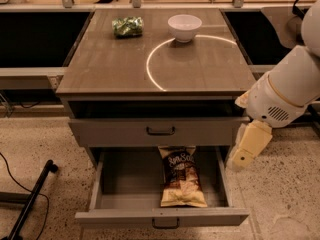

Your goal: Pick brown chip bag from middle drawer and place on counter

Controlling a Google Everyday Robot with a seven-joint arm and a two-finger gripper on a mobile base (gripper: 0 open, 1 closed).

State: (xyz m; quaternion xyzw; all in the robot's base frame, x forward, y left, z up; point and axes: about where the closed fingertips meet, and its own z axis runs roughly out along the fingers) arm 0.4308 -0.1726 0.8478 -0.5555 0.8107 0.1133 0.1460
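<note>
The brown chip bag (182, 176) lies flat in the pulled-out middle drawer (160, 216), lengthwise, right of the drawer's centre, with its dark centre and cream ends showing. The drawer's front carries a small dark handle. The counter (110, 69) is the grey-brown cabinet top with a bright curved line across it. My gripper (248, 148) hangs from the white arm just right of the cabinet, beside the open drawer's right wall and a little above it. It is apart from the bag.
A small green shiny packet (127, 26) and a white bowl (184, 27) stand at the back of the counter. A shut drawer (160, 131) sits above the open one. A black pole and cable (30, 199) lie on the floor at left.
</note>
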